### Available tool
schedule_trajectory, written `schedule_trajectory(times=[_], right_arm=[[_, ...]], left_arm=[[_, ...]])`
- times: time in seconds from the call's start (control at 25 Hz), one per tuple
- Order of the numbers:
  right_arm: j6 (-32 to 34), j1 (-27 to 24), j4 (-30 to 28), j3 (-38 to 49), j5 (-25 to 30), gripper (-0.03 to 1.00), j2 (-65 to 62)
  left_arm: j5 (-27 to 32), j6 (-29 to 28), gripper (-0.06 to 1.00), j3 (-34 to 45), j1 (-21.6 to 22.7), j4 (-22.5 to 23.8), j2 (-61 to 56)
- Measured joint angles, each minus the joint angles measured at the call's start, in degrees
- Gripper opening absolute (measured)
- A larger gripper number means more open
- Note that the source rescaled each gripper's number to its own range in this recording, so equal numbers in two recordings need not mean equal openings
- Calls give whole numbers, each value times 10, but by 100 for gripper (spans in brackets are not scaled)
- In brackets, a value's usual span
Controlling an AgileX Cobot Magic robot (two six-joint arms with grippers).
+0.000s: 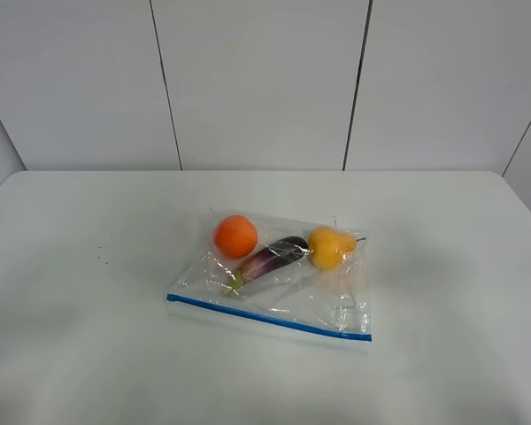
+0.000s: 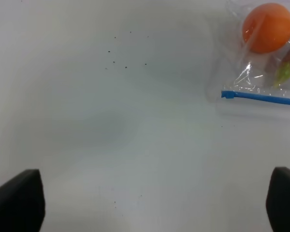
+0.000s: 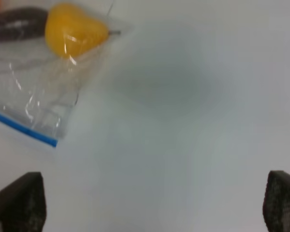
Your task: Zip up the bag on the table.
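Clear plastic, the bag (image 1: 279,282) is lying mid-table (image 1: 88,292), untouched. Left tool (image 2: 154,198) and right tool (image 3: 154,198) are hovering apart beside it; approach is starting. Next: pinning one zipper strip (image 1: 267,316) end, likely.

bag (image 1: 274,279): flat on the table (image 1: 88,292), near its middle
zipper strip (image 1: 267,317): along the bag's 6 o'clock edge
orange (image 1: 235,236): in the bag, at 10 o'clock
eggplant (image 1: 273,258): in the bag, between orange and pear
pear (image 1: 330,247): in the bag, at 2 o'clock, touching the eggplant's end
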Motion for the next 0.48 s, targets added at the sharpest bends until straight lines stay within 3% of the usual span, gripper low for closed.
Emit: schedule_trajectory(times=[0.48], right_arm=[[17, 0, 0, 60, 3, 100, -136]], left_arm=[[0, 0, 100, 0, 0, 0, 0]])
